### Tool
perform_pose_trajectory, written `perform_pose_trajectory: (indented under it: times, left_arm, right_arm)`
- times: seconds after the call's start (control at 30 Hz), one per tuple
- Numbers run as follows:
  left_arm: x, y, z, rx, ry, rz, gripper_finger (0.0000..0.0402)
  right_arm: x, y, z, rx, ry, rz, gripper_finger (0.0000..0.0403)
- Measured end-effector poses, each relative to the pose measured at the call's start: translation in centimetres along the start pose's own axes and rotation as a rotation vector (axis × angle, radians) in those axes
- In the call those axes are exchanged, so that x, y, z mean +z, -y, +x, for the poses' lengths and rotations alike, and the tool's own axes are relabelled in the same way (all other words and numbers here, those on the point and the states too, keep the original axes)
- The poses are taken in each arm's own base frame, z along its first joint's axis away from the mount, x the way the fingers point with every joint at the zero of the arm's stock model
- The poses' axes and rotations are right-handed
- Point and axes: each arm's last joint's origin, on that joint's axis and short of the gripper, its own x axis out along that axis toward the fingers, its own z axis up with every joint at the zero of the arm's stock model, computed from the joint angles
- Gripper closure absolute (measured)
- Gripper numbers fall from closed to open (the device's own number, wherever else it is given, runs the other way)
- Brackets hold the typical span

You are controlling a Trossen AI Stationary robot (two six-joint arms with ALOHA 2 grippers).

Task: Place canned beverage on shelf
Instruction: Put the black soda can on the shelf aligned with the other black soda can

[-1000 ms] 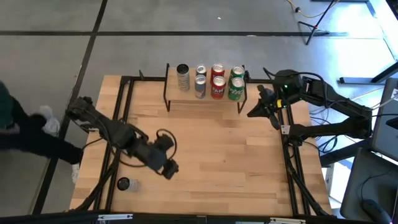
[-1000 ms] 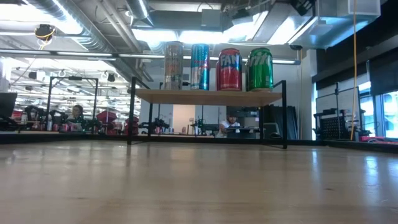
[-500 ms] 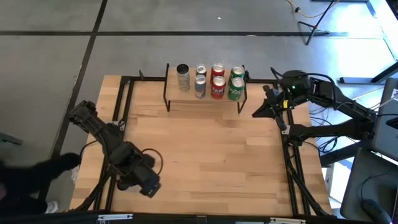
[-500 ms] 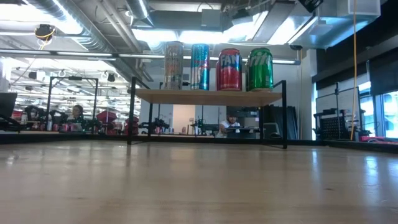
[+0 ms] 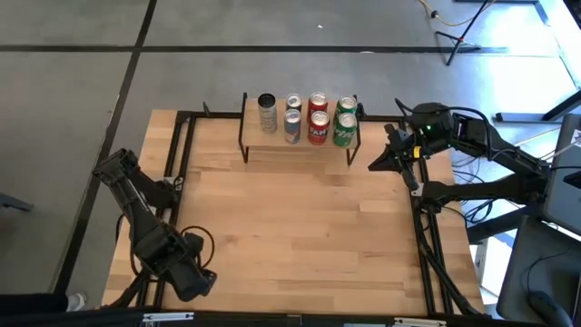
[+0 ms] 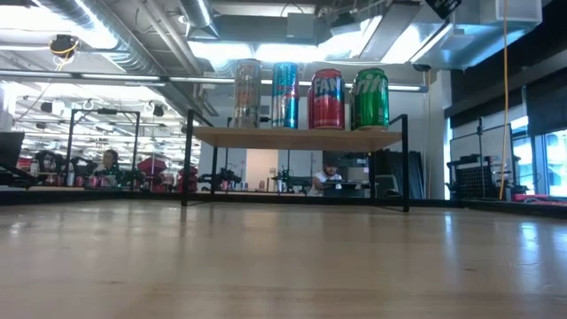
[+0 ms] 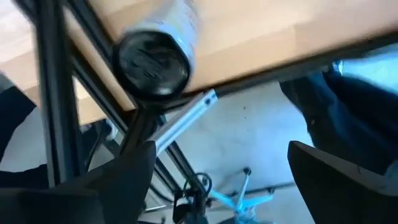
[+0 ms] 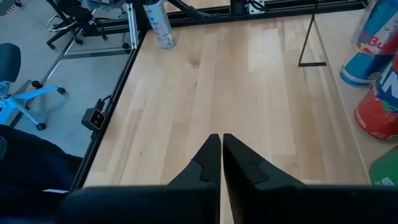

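High view: shelf point(image 5: 300, 145) stocked with seven cans, left gripper point(image 5: 192, 280) at tabletop's point(image 5: 309, 227) near-left corner; left wrist view: jaws wide, empty, toward remaining can point(image 7: 158, 53); right wrist view: right gripper point(image 8: 217, 163) closed, empty.

The desk point(image 5: 300, 227) is a light wooden top framed by black rails point(image 5: 427, 254), standing on a grey floor point(image 5: 73, 100) crossed by dark lines. Right of the desk, black cables point(image 5: 481, 213) trail over the floor. Beyond the desk's near edge, a light blue chair base point(image 8: 22, 102) stands beside a dark chair seat point(image 8: 7, 61).
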Motion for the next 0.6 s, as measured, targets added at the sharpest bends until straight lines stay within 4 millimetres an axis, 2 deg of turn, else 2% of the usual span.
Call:
perform_pose_trajectory:
  times: [0.17,0.27,0.6]
  left_arm:
    - [0.2,0.0,0.0,-0.014,0.045,-0.092,0.0049]
    - [0.1,-0.3,0.1,-0.030,0.097,-0.090,0.0049]
    - [-1.4,-2.6,0.7,0.028,0.207,-0.163,0.0049]
  right_arm:
    - [0.0,0.0,0.0,-0.011,-0.001,-0.002,0.0393]
    - [0.0,0.0,0.0,-0.011,-0.002,-0.006,0.0393]
    - [-0.3,0.0,0.0,-0.009,-0.031,-0.003,0.0393]
